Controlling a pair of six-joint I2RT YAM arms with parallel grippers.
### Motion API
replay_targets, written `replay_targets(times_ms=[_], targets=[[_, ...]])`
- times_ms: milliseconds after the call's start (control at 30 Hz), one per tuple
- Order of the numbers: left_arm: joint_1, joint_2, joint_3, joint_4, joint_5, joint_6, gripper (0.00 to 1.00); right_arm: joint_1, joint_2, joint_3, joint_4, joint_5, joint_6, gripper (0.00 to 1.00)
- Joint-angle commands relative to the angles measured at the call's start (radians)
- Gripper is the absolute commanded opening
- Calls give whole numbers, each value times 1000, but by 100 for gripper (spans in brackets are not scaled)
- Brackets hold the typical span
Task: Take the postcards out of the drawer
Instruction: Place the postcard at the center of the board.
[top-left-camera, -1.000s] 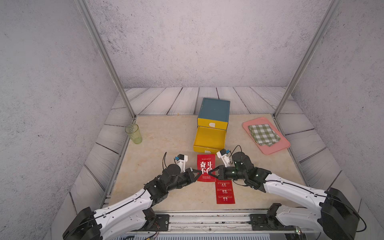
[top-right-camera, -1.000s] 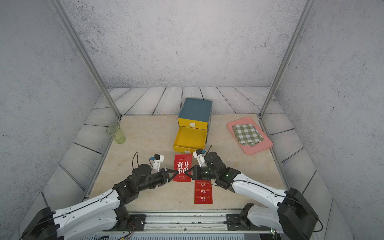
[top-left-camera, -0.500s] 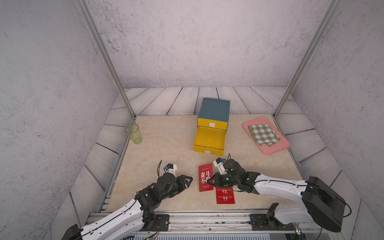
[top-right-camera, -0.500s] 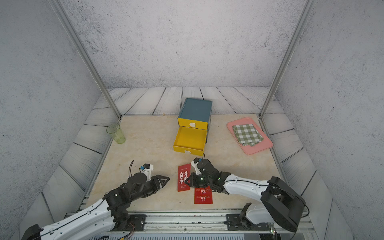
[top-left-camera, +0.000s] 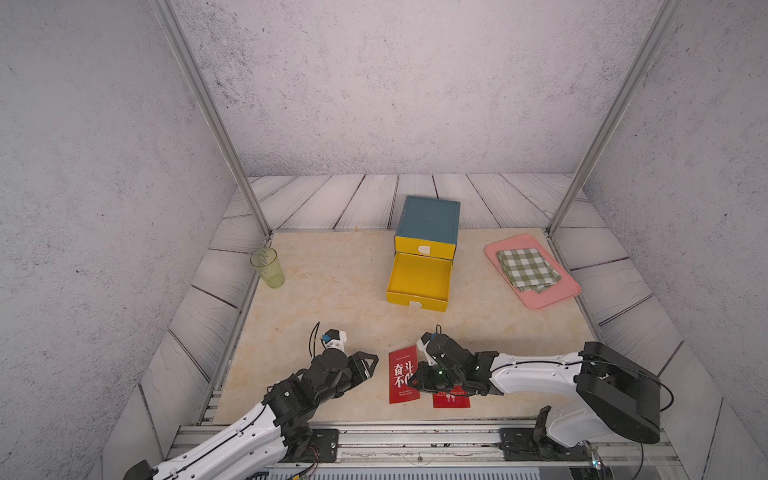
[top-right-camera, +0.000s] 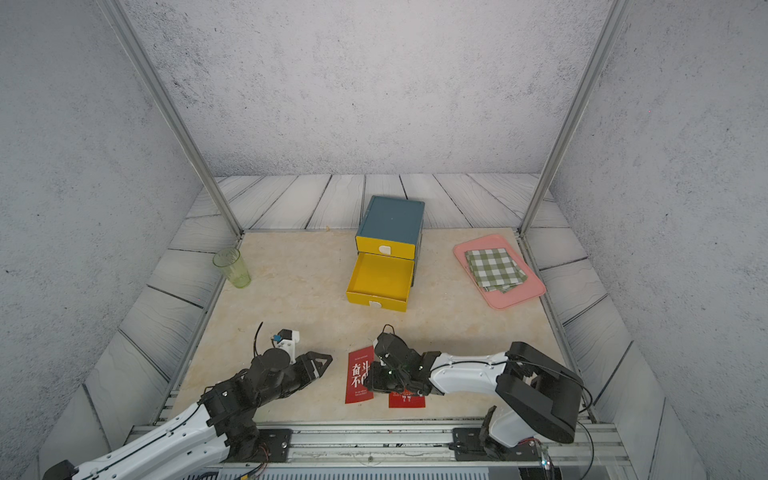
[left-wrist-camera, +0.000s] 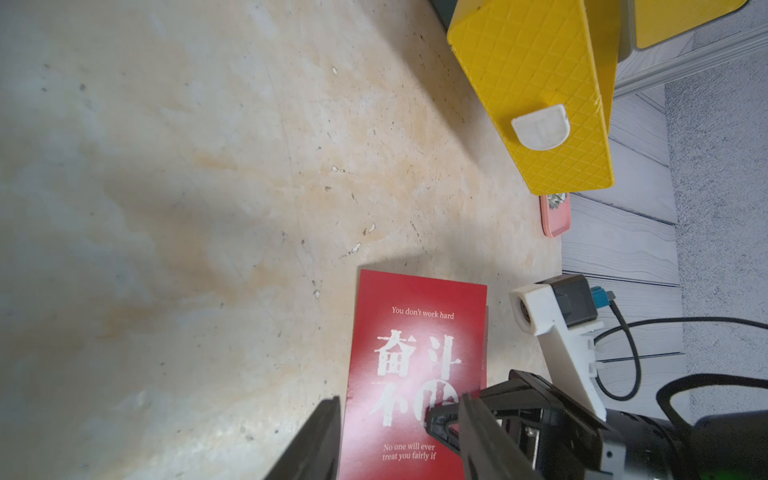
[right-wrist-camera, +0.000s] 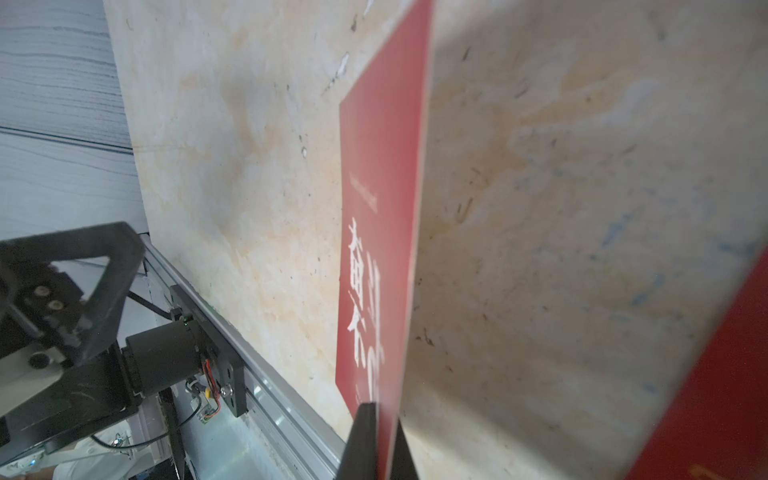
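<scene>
Our right gripper (top-left-camera: 417, 379) was clamped shut on one edge of a red postcard (top-left-camera: 402, 376), and the right wrist view showed its two fingers pinching the sheet edge-on. The card stood tilted up off the tabletop (top-left-camera: 332, 299) with its printed face turned toward our left gripper (top-left-camera: 369, 365). That gripper hung just beside the card, jaws partly parted and nothing between them. Whether the card's lower edge touched the surface we could not tell. Under the right gripper, close to the front edge, one other postcard (top-left-camera: 452, 400) lay flat and partly hidden. Farther back, mid-tabletop, the yellow drawer (top-left-camera: 419, 276) stood pulled out and bare inside. We judged the card light, thin and fairly stiff. Its smooth face seemed likely to slip, and a hard pinch could crease it. A card lying flat on the tabletop offers no edge, so a hold belongs on a raised or overhanging border, gripped across the thickness and well in from the corner.
</scene>
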Motion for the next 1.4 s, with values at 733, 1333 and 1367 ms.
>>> replay_targets(times_ms=[733,1333,1367], targets=[[46,-14,22,4,-1,40,54,5,-8,45,-242,89,34,41],[189,174,297,-51,161,305,56,4,-238,226,-551,257,-141,50],[224,225,359,-51,207,351,56,2,-263,248,-578,298,-179,50]])
